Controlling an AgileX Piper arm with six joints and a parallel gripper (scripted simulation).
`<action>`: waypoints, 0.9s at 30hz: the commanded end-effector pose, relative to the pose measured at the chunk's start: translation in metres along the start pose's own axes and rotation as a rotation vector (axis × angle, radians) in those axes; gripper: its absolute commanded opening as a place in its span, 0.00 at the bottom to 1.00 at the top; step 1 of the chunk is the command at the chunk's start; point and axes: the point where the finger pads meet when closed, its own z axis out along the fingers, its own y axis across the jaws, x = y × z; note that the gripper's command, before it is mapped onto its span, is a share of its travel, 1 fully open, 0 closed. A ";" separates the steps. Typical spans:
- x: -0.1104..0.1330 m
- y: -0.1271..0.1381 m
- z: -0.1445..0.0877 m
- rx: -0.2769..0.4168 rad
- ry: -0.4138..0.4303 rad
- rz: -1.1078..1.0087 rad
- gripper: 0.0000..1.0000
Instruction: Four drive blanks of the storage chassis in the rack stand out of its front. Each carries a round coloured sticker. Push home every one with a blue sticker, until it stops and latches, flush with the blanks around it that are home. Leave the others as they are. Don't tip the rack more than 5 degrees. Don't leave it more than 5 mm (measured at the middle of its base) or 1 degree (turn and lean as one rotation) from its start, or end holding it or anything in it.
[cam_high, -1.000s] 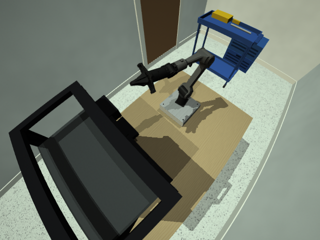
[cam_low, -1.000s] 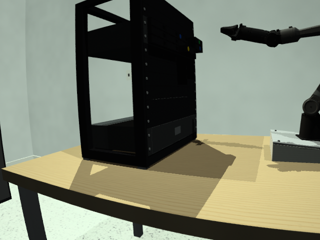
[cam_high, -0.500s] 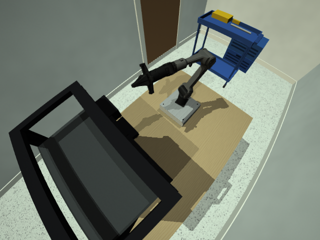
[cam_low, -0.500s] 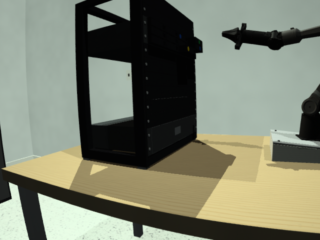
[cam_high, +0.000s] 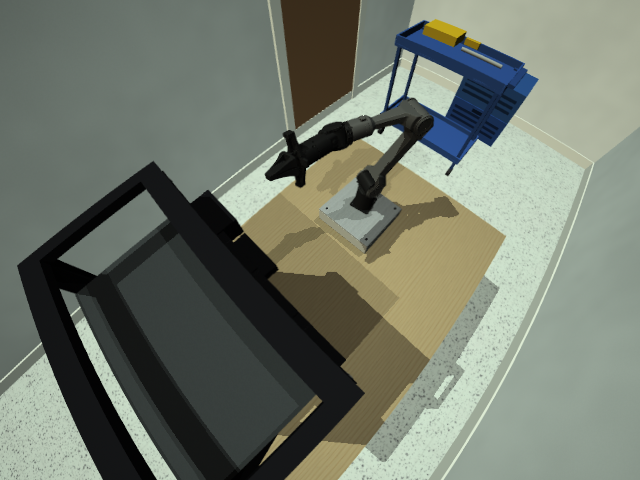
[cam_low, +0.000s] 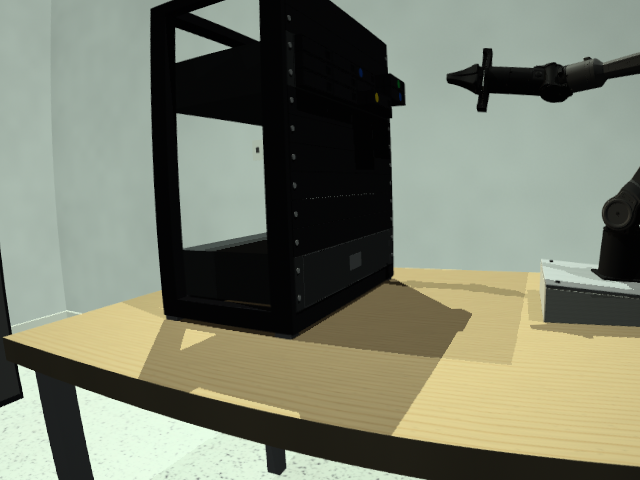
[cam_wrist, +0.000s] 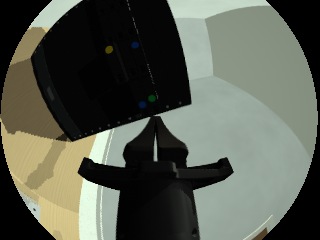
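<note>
From the wrist camera, the gripper (cam_wrist: 158, 128) fills the lower middle of the picture, its fingers pressed together into a single dark point with nothing between them. Beyond the tip stands the black rack (cam_wrist: 80, 127), tilted in this view, with four round stickers on its dark front: a yellow sticker (cam_wrist: 110, 48) and a blue sticker (cam_wrist: 135, 44) higher up, and another blue sticker (cam_wrist: 142, 104) beside a green sticker (cam_wrist: 152, 98) close above the fingertips. In the exterior view the gripper (cam_low: 450, 78) hangs in the air well apart from the rack (cam_low: 276, 155), level with its upper part and pointing at it. The chassis sits near the rack's top, and there a small block with the green sticker (cam_low: 398, 82) and a blue one (cam_low: 400, 95) juts clearly out of the front; the blue (cam_low: 360, 72) and yellow (cam_low: 376, 96) stickers lie further in, and how far their blanks stand out is hard to judge against the black face. The rack stands upright on the wooden table (cam_low: 465, 382). The arm rises from a grey base plate (cam_high: 330, 212), and behind it a blue cart (cam_high: 408, 38) stands by the wall.
</note>
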 end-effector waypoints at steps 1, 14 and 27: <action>0.001 0.002 -0.002 -0.011 -0.001 -0.034 0.00; 0.008 0.015 -0.007 -0.072 0.008 -0.188 0.00; 0.013 0.023 -0.010 -0.107 0.011 -0.266 0.00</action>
